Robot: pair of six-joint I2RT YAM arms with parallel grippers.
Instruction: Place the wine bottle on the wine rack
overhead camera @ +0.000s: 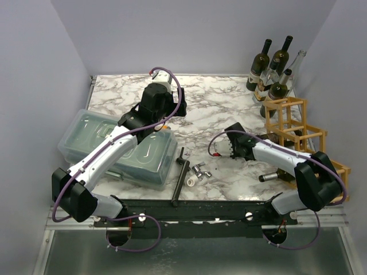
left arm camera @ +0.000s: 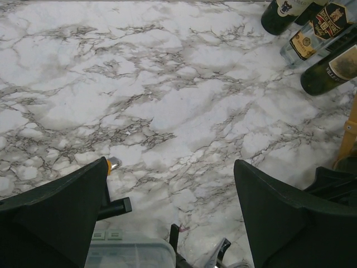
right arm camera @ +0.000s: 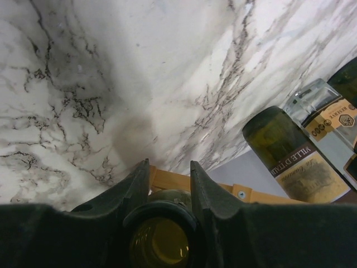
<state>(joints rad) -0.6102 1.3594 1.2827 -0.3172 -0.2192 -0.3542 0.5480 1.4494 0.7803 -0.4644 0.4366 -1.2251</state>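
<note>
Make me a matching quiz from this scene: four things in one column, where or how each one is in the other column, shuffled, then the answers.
Column one:
1. left gripper
2. right gripper
3. clear bin
4. wine rack

Column two:
A. at the table's right edge
B. closed on the neck of a wine bottle
C. on the left side, beneath the left arm
D. open above the bare marble table

Pairs: 1-D, 2-B, 3-C, 4-A
</note>
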